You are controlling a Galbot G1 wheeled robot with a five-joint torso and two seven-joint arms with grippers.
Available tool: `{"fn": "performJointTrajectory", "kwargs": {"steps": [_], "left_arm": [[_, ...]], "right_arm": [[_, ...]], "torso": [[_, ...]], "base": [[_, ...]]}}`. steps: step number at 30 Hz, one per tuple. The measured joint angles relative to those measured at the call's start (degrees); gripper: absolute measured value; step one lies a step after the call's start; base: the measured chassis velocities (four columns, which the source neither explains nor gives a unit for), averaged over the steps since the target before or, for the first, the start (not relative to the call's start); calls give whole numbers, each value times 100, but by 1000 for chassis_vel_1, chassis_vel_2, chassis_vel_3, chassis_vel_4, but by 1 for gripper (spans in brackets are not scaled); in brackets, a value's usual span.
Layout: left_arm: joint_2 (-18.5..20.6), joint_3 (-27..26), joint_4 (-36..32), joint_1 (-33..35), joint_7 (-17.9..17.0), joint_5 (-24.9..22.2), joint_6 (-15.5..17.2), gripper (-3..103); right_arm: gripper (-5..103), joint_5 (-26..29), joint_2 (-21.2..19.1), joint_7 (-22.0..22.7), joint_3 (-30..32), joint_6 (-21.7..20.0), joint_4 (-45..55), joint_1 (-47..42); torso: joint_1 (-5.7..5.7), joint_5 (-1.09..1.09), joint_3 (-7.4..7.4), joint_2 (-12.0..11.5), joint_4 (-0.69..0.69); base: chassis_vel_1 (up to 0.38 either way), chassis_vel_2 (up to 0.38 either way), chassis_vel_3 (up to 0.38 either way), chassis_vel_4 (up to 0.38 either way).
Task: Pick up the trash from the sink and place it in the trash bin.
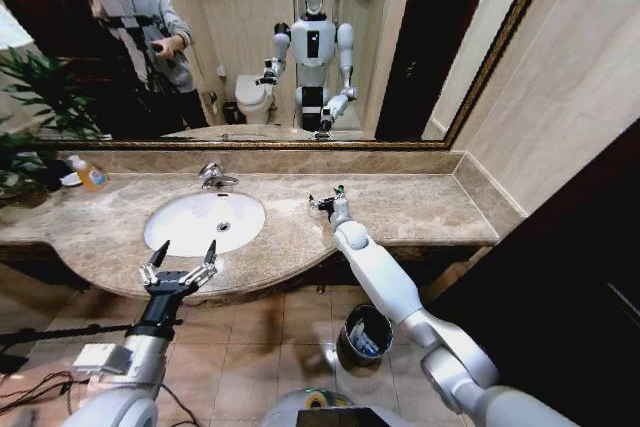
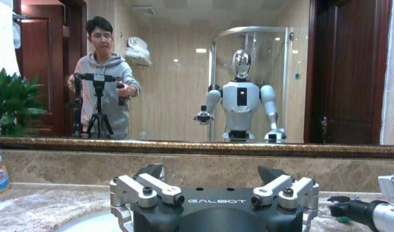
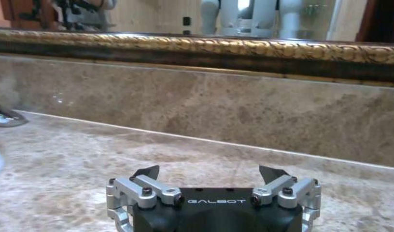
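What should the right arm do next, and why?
Probably ease the right gripper toward the small green item beside it on the counter and close. It is open, the sink looks bare, and the left gripper hangs open at the counter's front.

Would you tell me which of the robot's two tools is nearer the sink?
The left tool, open at the front rim of the sink; the right tool sits farther off over the counter, to the sink's right.
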Motion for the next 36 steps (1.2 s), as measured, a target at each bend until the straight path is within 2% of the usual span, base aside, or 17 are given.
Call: {"fn": "performJointTrajectory", "kwargs": {"steps": [10, 14, 16, 17, 19, 23, 24, 26, 28, 30, 31, 33, 35, 36], "left_arm": [[0, 0, 0, 0, 0, 0, 0, 100], [0, 0, 0, 0, 0, 0, 0, 100], [0, 0, 0, 0, 0, 0, 0, 100], [0, 0, 0, 0, 0, 0, 0, 100], [0, 0, 0, 0, 0, 0, 0, 100], [0, 0, 0, 0, 0, 0, 0, 100], [0, 0, 0, 0, 0, 0, 0, 100], [0, 0, 0, 0, 0, 0, 0, 100], [0, 0, 0, 0, 0, 0, 0, 100], [0, 0, 0, 0, 0, 0, 0, 100], [0, 0, 0, 0, 0, 0, 0, 100], [0, 0, 0, 0, 0, 0, 0, 100], [0, 0, 0, 0, 0, 0, 0, 100], [0, 0, 0, 0, 0, 0, 0, 100]], "right_arm": [[101, 45, -3, -12, 227, -28, -333, 81], [85, 143, -47, -32, 236, -24, -388, 59], [85, 154, -53, -48, 257, -12, -386, 33], [74, 164, -73, -67, 288, -8, -322, -13], [74, 165, -90, -80, 296, -3, -275, -38], [53, 166, -112, -97, 303, 26, -240, -79], [53, 166, -112, -97, 303, 26, -240, -79], [41, 166, -116, -97, 307, 31, -240, -93], [41, 166, -122, -97, 306, 30, -239, -95], [30, 166, -155, -97, 283, 30, -204, -110], [30, 166, -155, -97, 283, 30, -204, -110], [16, 165, -187, -97, 262, 28, -130, -146], [16, 166, -192, -97, 261, 27, -117, -154], [13, 168, -207, -97, 260, 22, -81, -172]], "torso": [[0, 2, 0, 0, 0], [0, 1, 0, 0, 0], [0, 2, 0, 0, 0], [0, 2, 0, 0, 0], [0, 1, 0, 0, 0], [-1, 1, 0, 0, 0], [-1, 1, 0, 0, 0], [-1, 2, 0, 0, 0], [-1, 1, 0, 0, 0], [-1, 1, 0, 0, 0], [-1, 1, 0, 0, 0], [-1, 1, 0, 0, 0], [-1, 1, 0, 0, 0], [-1, 1, 0, 0, 0]], "base": [[0, 0, 0, 0], [0, 0, 0, 0], [0, 0, 0, 0], [0, 0, 0, 0], [0, 0, 0, 0], [0, 0, 0, 0], [0, 0, 0, 0], [0, 0, 0, 0], [0, 0, 0, 0], [0, 0, 0, 0], [0, 0, 0, 0], [0, 0, 0, 0], [0, 0, 0, 0], [0, 0, 0, 0]]}}
